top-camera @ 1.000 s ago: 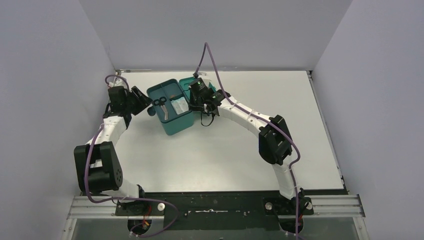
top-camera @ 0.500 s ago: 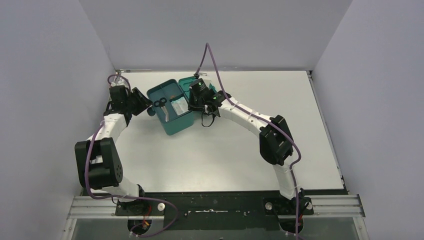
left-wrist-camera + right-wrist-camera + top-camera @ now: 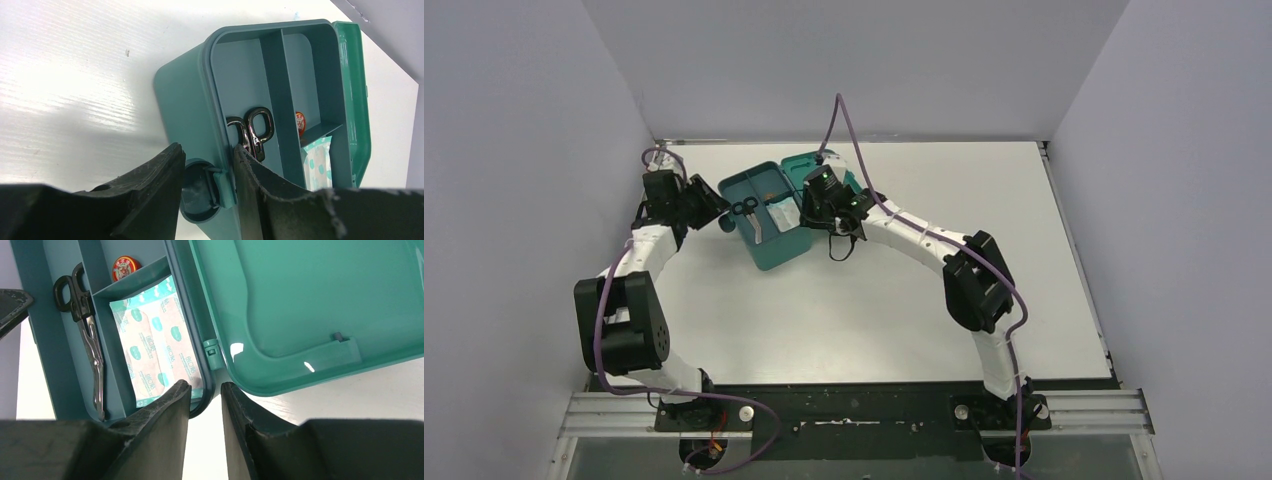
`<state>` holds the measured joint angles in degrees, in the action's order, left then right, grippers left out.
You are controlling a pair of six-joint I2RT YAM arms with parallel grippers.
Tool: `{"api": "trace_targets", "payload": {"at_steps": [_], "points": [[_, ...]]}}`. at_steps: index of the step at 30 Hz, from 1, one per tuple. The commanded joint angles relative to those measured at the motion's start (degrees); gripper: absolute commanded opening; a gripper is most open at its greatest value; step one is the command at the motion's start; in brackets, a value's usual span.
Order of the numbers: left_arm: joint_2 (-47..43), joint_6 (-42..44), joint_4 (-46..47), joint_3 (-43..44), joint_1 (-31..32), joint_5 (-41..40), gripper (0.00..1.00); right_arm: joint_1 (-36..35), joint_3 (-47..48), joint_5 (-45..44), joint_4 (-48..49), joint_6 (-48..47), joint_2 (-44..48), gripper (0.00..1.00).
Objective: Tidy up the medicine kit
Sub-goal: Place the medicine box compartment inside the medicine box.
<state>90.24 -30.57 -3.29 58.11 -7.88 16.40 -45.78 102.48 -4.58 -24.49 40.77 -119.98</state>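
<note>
The medicine kit stands open at the back of the table, left of centre, its lid swung back flat. A darker divided tray sits in its top. The tray holds black-handled scissors, a small round red tin and a packet of plasters. My left gripper straddles the kit's left wall, jaws part open beside its side knob. My right gripper hovers open over the kit's rim by the hinge, one fingertip above the plasters, nothing between its fingers.
White walls close the table at the back and on the left, near the kit. Purple cables trail from both arms. The lid lies under my right wrist.
The right gripper's jaws have spread apart above the plasters and the wrist has sunk slightly. The left gripper's jaws have narrowed around the side knob. The kit has stayed put.
</note>
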Motion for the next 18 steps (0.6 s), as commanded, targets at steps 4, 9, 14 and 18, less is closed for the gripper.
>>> {"api": "trace_targets", "payload": {"at_steps": [4,9,14,18], "points": [[3.37,2.73,-2.78,3.46,-0.38,0.84,0.4,0.67,-2.5,-1.79,-3.2,-1.57,1.95,0.3],[5.72,3.94,-6.8,6.39,-0.32,-0.52,0.43,1.3,-3.31,-0.51,-3.2,-1.35,2.56,0.31],[4.4,4.39,-8.5,6.73,-0.07,1.13,0.43,1.3,-3.5,0.71,-3.13,-1.02,4.69,0.31],[2.17,4.85,-10.34,6.72,0.93,1.86,0.42,1.31,-4.72,1.7,-2.47,-0.57,7.46,0.31]]}}
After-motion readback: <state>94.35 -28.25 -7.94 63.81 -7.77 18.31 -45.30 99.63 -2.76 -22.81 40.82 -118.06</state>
